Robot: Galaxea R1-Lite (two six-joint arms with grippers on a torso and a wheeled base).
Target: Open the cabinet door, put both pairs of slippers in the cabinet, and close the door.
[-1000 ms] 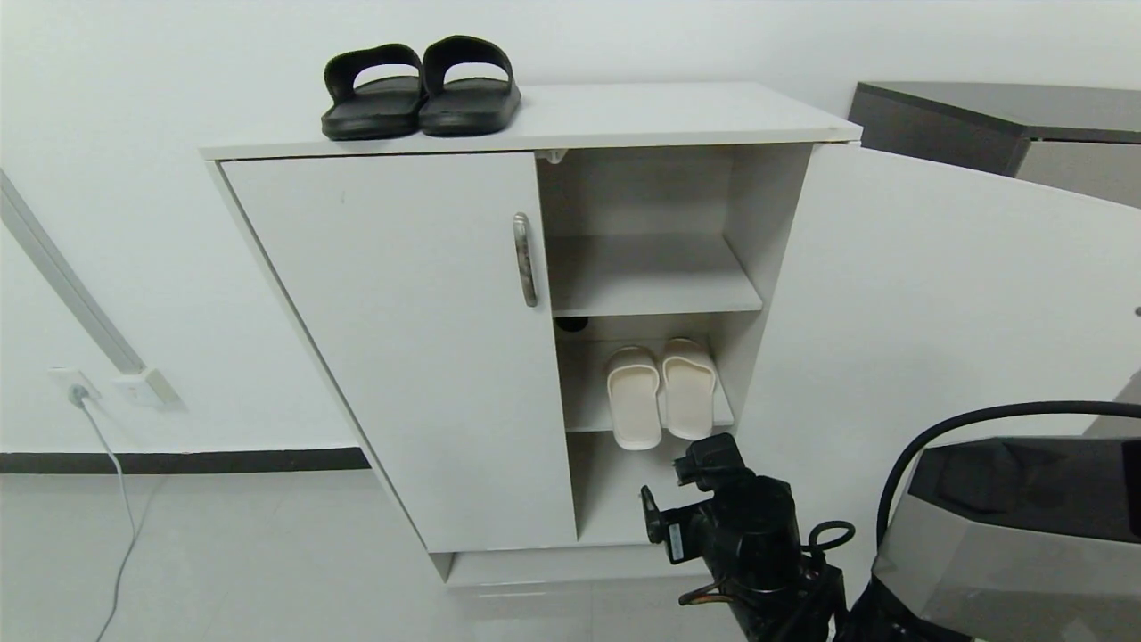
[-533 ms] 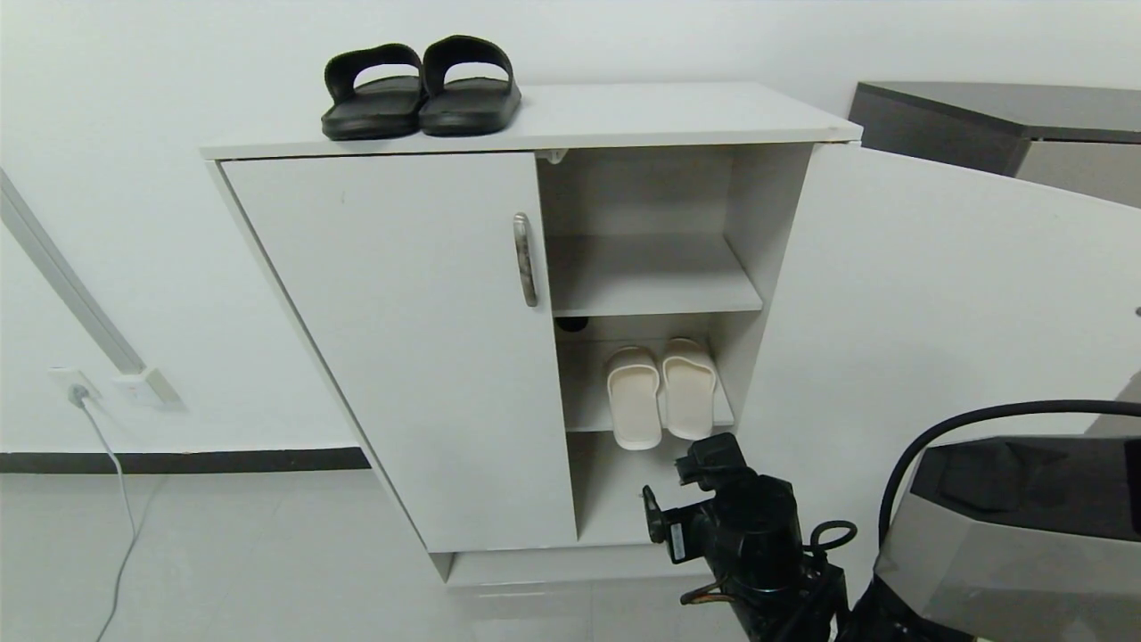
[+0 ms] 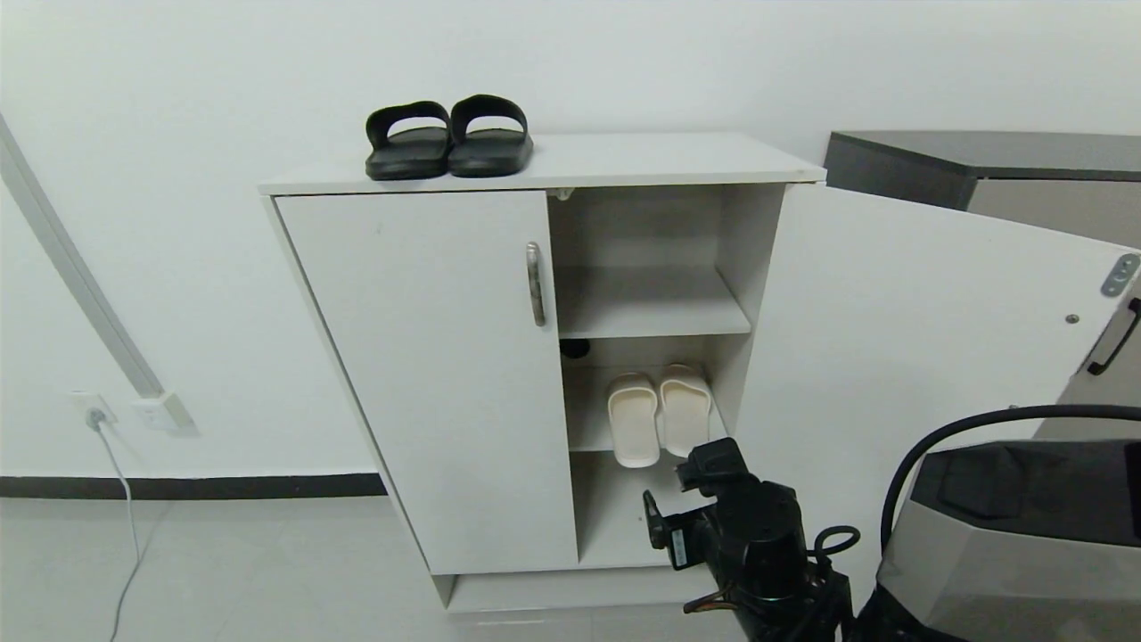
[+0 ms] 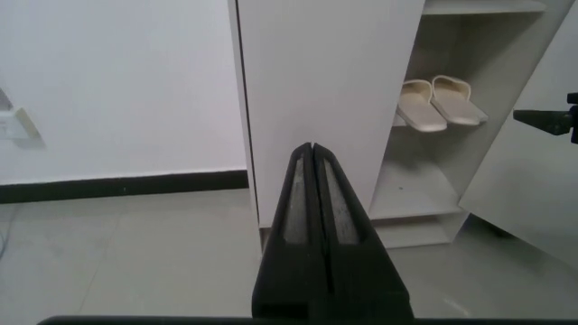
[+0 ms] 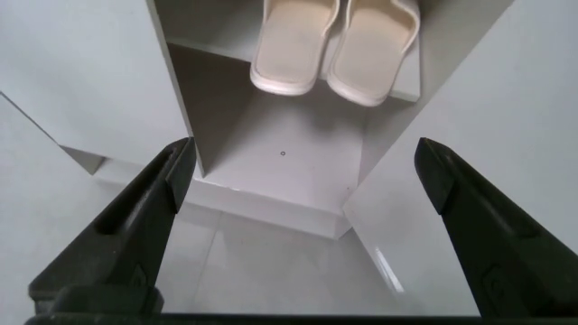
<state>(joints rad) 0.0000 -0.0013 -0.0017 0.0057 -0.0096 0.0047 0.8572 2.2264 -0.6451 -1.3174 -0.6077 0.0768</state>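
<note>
Socket (image 3: pixel 92 412) low on the wall at far left. A cable (image 3: pixel 125 499) is plugged in and trails down to the floor (image 3: pixel 223 571). A conduit strip (image 3: pixel 80 276) runs slantwise up the wall above it.

My left gripper (image 4: pixel 312 153) is pressed fully closed, fingers flat against each other, nothing between them. It hangs low over the floor and faces the lower part of the cabinet's left door.

Black slippers (image 3: pixel 448 143): the pair sits side by side on top of the cabinet (image 3: pixel 624 159), toward its left end, heels toward me.

Left door (image 3: pixel 437 374) is shut, its handle (image 3: pixel 535 283) upright along the inner edge. To the right of it the compartment stands open.

Cream slippers (image 3: pixel 660 412): the pair lies side by side on the middle shelf (image 3: pixel 588 428), heels toward me. The heels poke a little past the shelf's front edge. A small dark thing (image 3: pixel 575 348) sits at the back just under the upper shelf. I can't make out what it is.

My right gripper (image 5: pixel 302 171) is spread wide and holds nothing. It is low in front of the open side, below the cream slippers, looking into the bottom compartment (image 5: pixel 271 126).

Right door (image 3: pixel 891 357) is swung wide open, to the right of my right arm. Beyond it, against the wall, stands a grey unit (image 3: pixel 1025 169).
</note>
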